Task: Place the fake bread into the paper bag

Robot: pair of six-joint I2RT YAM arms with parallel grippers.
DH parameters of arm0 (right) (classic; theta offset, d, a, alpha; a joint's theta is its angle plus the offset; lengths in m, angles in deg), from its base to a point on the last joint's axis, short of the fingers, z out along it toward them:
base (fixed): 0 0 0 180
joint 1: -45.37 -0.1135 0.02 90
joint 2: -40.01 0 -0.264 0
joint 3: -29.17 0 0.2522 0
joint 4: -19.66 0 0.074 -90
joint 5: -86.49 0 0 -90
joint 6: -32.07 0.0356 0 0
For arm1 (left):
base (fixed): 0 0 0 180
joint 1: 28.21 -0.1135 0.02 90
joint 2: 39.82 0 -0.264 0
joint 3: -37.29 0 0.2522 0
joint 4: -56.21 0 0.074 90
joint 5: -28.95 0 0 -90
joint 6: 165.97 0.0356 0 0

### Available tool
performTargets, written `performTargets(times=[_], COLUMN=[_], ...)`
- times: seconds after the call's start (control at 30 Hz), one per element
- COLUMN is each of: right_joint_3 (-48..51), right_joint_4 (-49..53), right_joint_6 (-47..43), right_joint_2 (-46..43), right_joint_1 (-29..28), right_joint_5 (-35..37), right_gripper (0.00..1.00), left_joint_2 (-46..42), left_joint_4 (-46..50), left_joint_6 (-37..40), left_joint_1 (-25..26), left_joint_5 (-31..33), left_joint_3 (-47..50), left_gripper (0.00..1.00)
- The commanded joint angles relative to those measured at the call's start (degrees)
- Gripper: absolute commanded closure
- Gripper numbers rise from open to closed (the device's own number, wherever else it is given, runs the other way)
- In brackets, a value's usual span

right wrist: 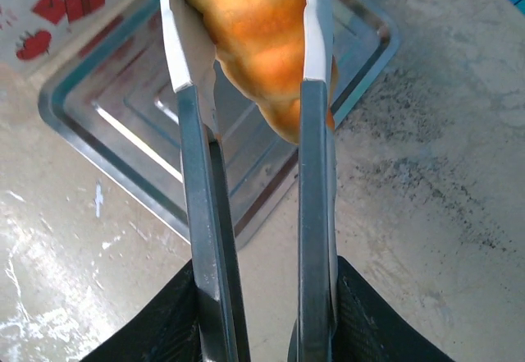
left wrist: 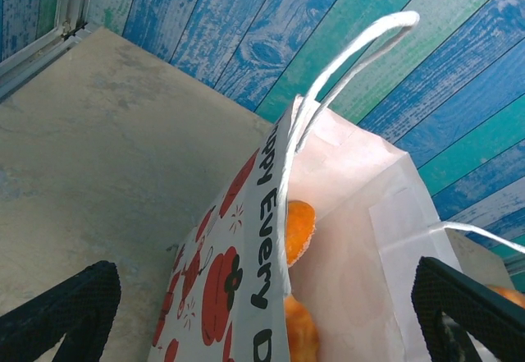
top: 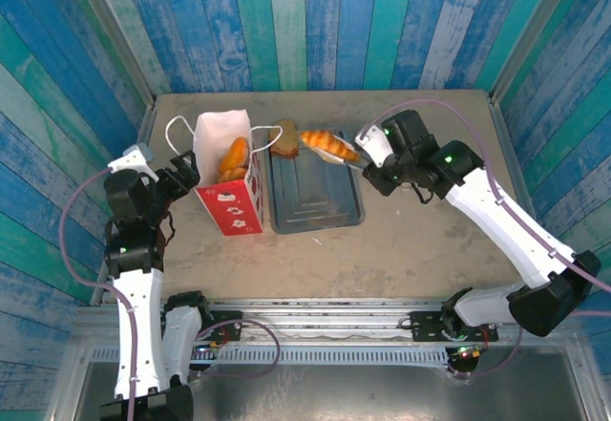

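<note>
The paper bag (top: pixel 229 201) stands upright left of the tray, white above and red below, with orange fake bread (top: pixel 232 157) inside it. In the left wrist view its printed wall (left wrist: pixel 246 280) and the bread (left wrist: pixel 299 229) sit between my left gripper's (left wrist: pixel 262 313) wide-open fingers. That gripper (top: pixel 186 175) is at the bag's left side. My right gripper (top: pixel 377 158) is shut on metal tongs (right wrist: pixel 197 214), which pinch a golden ridged roll (right wrist: pixel 262 42) above the tray's far right corner (top: pixel 325 141). A brown slice (top: pixel 284 139) lies at the tray's far edge.
The grey metal tray (top: pixel 315 206) lies right of the bag, its corner below the tongs (right wrist: pixel 107 132). Blue and green plank walls close in the table on three sides. Bare tabletop lies right of the tray (top: pixel 430 240).
</note>
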Motion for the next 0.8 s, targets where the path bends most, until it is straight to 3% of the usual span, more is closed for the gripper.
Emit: performTargets(times=[0.0, 0.23, 0.47, 0.77], right_joint_3=[-2.9, -8.3, -15.1, -22.3], right_joint_4=[-1.6, -2.0, -4.6, -13.6], right_joint_6=[5.4, 13.0, 17.5, 22.0], right_joint_2=[-1.9, -3.1, -0.4, 6.7], right_joint_1=[-0.2, -0.6, -3.4, -12.4], right_joint_5=[0.2, -1.9, -4.1, -6.1], right_gripper=[0.64, 0.66, 0.67, 0.67], left_joint_2=[0.6, 1.9, 4.6, 5.1], left_joint_4=[1.0, 0.4, -1.7, -3.9], left_joint_6=[-1.7, -2.6, -3.4, -5.0], left_joint_1=[-0.3, -0.3, -0.3, -0.3], left_joint_5=[-2.6, -5.2, -7.9, -6.4], left_joint_3=[-1.7, -0.2, 0.4, 1.8], left_gripper=[0.02, 0.02, 0.12, 0.3])
